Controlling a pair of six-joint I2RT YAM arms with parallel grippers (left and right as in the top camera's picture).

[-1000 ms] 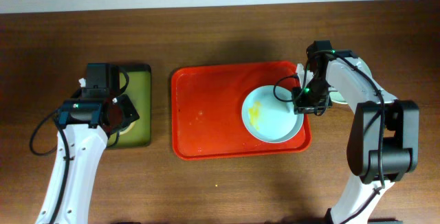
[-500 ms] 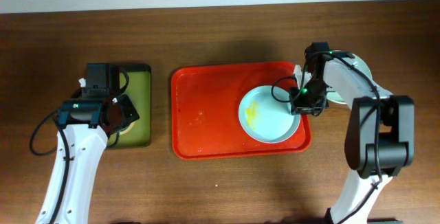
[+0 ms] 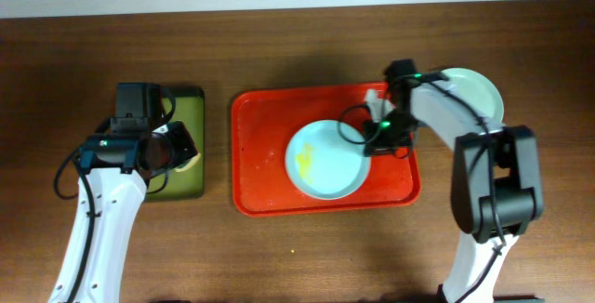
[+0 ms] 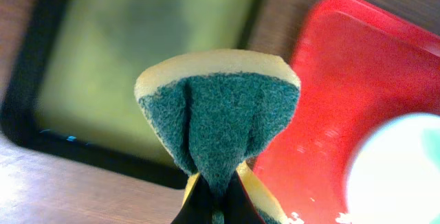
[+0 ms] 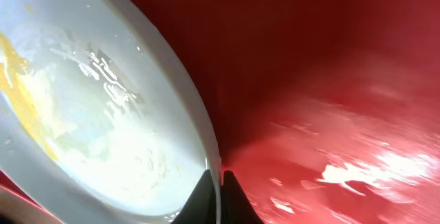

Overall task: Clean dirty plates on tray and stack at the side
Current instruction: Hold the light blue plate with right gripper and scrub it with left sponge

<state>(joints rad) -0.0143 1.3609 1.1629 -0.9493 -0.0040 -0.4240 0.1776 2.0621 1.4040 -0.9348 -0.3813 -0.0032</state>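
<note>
Plate (image 3: 323,159), mint-blue, on the red tray (image 3: 265,117), about midway between the tray's left and right edges and close to the edge on the robot's side. Yellow smear (image 3: 305,161) on the plate's left half; wet sheen across the rest in the right wrist view.

Right gripper (image 3: 379,136) at the plate's right rim. Fingers closed, rim pinched between the tips. Cannot tell whether that side of the plate is raised off the tray.

Second plate (image 3: 479,94), pale, on the tabletop (image 3: 279,266) just off the tray's far right corner, partly hidden by the right arm. Cannot tell whether it is one plate or more stacked.

Left gripper (image 4: 218,200) above the olive-green tray (image 4: 137,45), over that tray's right edge, with the gap to the red tray beside it. Fingers clamped on a sponge (image 4: 218,107): yellow foam, green scouring face, folded in at the pinch so it fans out above the tips. Sponge is well apart from the mint-blue plate.
</note>
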